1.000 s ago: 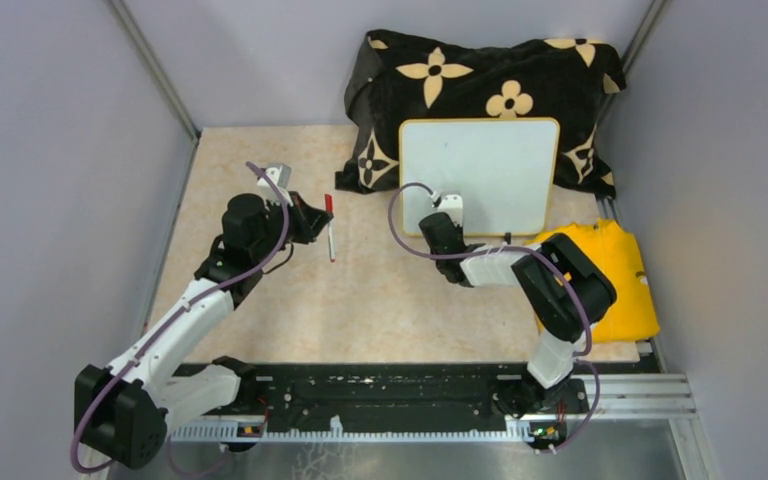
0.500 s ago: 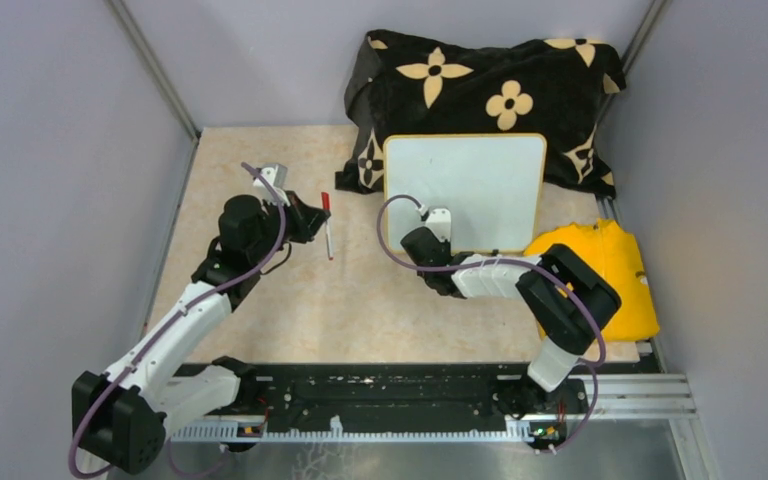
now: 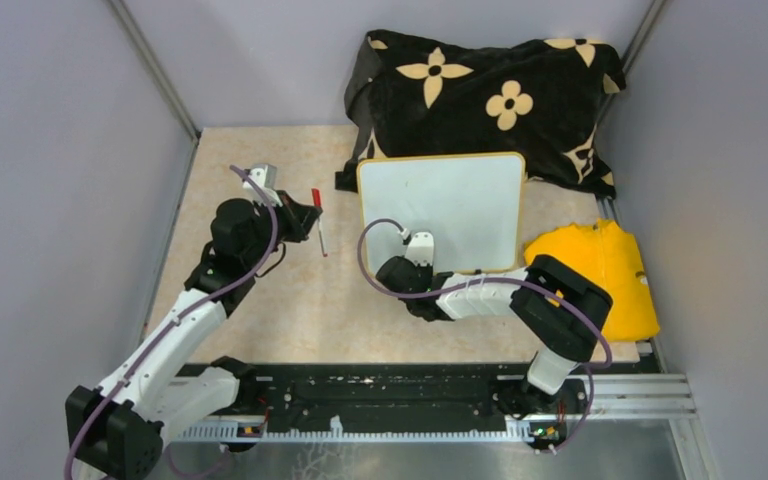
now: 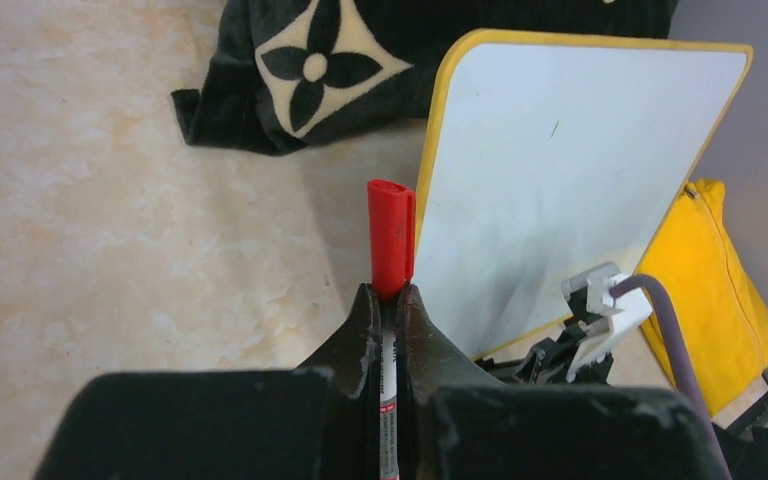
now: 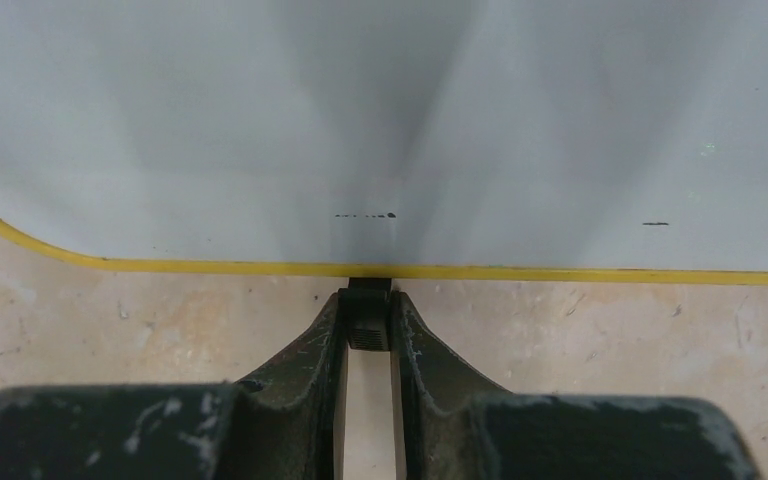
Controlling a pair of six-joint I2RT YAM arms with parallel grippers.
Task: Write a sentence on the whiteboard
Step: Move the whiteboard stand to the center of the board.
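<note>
The whiteboard [image 3: 445,205], white with a thin yellow frame, leans tilted at mid table against the cloth. Its face is blank apart from small dark specks, and no red sentence shows. It also shows in the left wrist view [image 4: 560,170] and the right wrist view [image 5: 380,120]. My right gripper [image 3: 428,268] [image 5: 368,305] is at its lower edge, shut on a black clip foot [image 5: 368,322]. My left gripper [image 3: 302,220] [image 4: 388,295], left of the board, is shut on a capped marker [image 3: 318,222] whose red cap [image 4: 391,235] sticks out past the fingertips.
A black flower-patterned cloth [image 3: 480,80] lies heaped at the back behind the board. A yellow cloth [image 3: 610,275] lies at the right edge. Grey walls close both sides. A black rail [image 3: 390,400] runs along the front.
My right gripper has dragged the whiteboard to the left and a little nearer. My left gripper with the marker has shifted slightly left and away.
</note>
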